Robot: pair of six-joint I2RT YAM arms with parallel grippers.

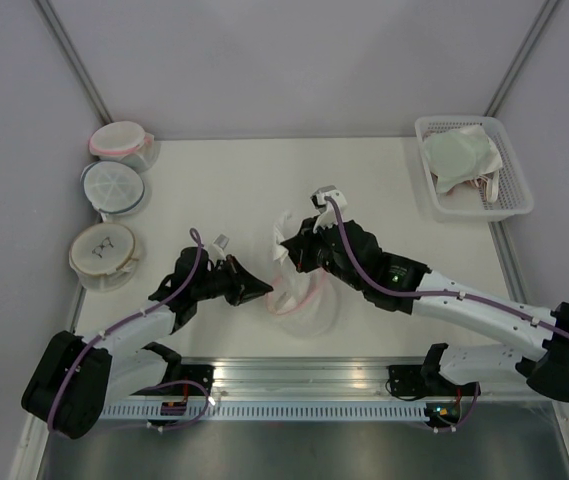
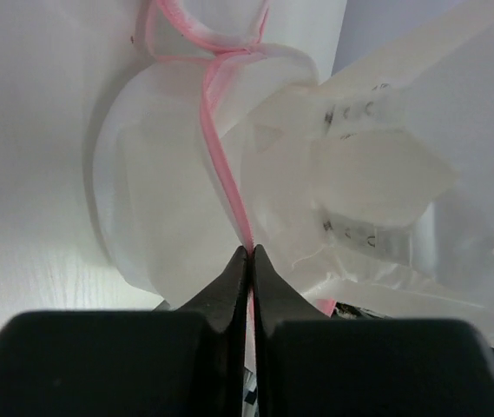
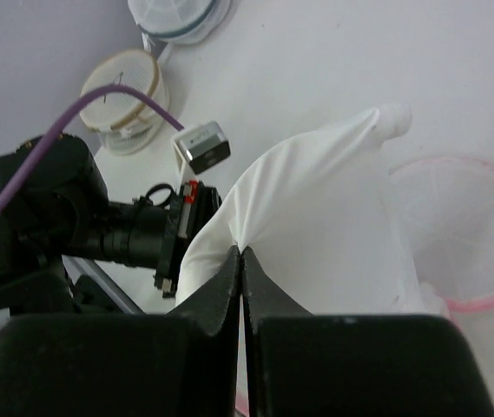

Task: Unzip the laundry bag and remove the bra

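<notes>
The laundry bag [image 1: 304,303], white mesh with a pink zipper rim, lies open at the table's near middle. My left gripper [image 1: 264,290] is shut on its pink rim, which shows in the left wrist view [image 2: 226,169] running into my closed jaws [image 2: 251,252]. My right gripper [image 1: 284,250] is shut on the bra [image 1: 286,228], a white soft fabric piece lifted above the bag's opening. In the right wrist view the bra [image 3: 316,217] hangs from my closed gripper [image 3: 241,252], with the bag's rim [image 3: 477,300] below to the right. The bra's padded part with tags [image 2: 359,165] also shows in the left wrist view.
Three other round mesh pouches stand at the left edge: pink-rimmed [image 1: 119,140], blue-rimmed [image 1: 114,187], tan-rimmed [image 1: 104,252]. A white basket [image 1: 514,165] at the back right holds a pale greenish-white cloth piece [image 1: 459,155]. Grey walls close in the table.
</notes>
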